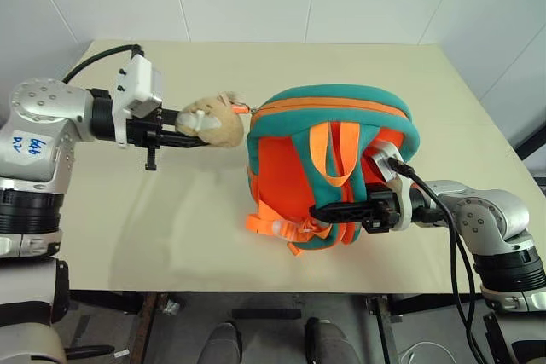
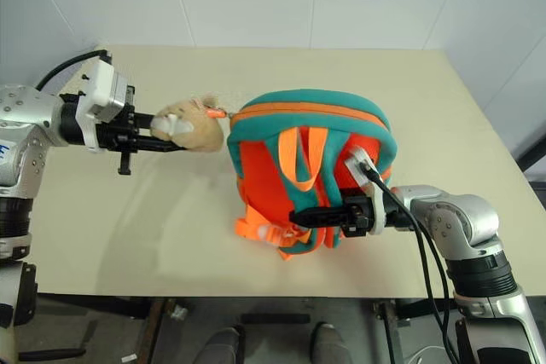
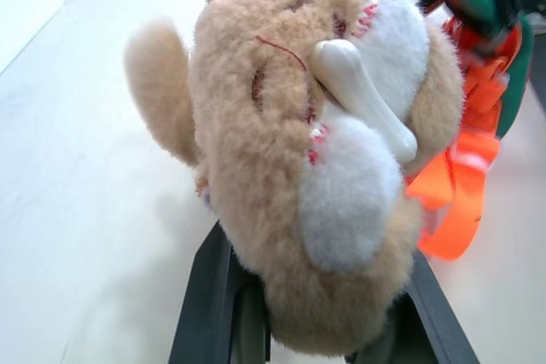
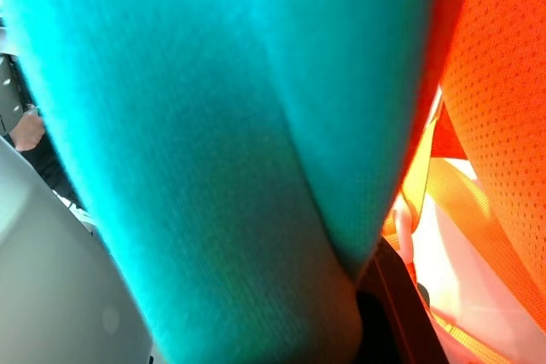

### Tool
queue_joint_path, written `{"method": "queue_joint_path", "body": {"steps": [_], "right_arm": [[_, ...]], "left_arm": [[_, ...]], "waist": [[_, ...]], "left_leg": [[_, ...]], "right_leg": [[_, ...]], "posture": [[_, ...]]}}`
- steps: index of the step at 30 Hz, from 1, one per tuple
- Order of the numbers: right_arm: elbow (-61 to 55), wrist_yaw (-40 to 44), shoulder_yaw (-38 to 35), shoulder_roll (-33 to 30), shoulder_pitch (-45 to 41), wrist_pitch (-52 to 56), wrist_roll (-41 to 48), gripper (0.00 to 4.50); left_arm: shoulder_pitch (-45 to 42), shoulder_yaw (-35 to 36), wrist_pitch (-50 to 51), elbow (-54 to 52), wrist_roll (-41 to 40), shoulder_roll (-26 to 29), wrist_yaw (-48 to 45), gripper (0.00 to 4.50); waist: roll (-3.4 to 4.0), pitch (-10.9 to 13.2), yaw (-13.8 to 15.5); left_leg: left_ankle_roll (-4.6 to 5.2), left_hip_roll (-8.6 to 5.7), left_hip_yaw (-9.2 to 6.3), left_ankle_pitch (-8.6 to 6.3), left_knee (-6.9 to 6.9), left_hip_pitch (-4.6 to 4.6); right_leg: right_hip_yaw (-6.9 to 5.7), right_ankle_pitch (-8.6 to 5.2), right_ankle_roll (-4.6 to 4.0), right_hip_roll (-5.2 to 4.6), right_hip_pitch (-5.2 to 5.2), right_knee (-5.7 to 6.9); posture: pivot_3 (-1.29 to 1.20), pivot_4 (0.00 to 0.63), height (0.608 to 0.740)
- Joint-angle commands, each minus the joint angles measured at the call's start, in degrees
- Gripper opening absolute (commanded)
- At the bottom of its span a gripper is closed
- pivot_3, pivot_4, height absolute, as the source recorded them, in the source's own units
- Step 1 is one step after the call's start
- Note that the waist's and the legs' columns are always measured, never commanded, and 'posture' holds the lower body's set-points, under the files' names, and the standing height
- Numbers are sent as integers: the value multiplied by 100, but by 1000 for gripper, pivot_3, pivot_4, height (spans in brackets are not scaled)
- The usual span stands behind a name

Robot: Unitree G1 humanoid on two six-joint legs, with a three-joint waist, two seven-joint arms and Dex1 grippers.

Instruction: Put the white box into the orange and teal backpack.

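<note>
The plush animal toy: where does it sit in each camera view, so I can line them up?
Left eye view: plush toy, left of the backpack, in the left hand.
Right eye view: upper left of centre, same neighbours.
Left wrist view: close up, centre, between the black fingers.
Right wrist view: not in it.
Shared landmark: the orange webbing strap.

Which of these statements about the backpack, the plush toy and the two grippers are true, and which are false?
1. The left gripper is closed on the plush toy. True.
2. The orange and teal backpack lies on the floor. False: it is on the table.
3. The right gripper grips a teal strap of the backpack. True.
4. The plush toy is blue. False: it is tan and white.
</note>
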Motion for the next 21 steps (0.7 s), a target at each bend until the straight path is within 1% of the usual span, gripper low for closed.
{"method": "queue_joint_path", "body": {"steps": [1,6,11,14,16,19,21], "right_arm": [[-159,-7,-75,7,71,-8,64,20],[-224,-37,-93,-8,127,27,91,20],[-315,-186,-146,57,198,58,155,20],[-387,-299,-205,72,282,115,240,20],[-411,-382,-231,81,354,106,255,20],[-395,-512,-178,139,442,-146,37,20],[-468,-431,-7,73,607,-623,-353,20]], "left_arm": [[76,-205,-623,774,560,-110,-1,662],[-38,-575,-1430,1900,1116,-671,100,662],[-250,-875,-2229,3197,1635,-1533,451,662],[-188,-899,-2438,3400,1733,-1841,452,662],[-54,-889,-2522,3390,1760,-1951,482,662],[221,-800,-2576,3302,1748,-2024,611,662],[494,-676,-2455,2987,1632,-1976,607,662]], "waist": [[0,0,-6],[0,0,0],[-1,-1,28],[-2,-1,50],[-2,-2,73],[-2,-4,80],[-4,-6,85]], "left_leg": [[0,0,0,0,0,1],[0,0,0,0,3,1],[1,0,0,1,6,1],[1,0,0,1,8,1],[1,0,0,1,8,0],[1,-1,0,1,9,3],[1,-1,0,1,11,4]], "right_leg": [[0,0,0,0,0,1],[0,0,1,0,0,5],[0,1,2,0,0,11],[1,2,4,0,0,12],[0,3,4,0,-1,13],[1,3,5,-1,3,13],[1,3,5,-1,4,14]], "posture": [[0,150,740],[0,150,740],[0,150,740],[0,150,740],[0,150,740],[0,150,740],[0,150,740]]}}
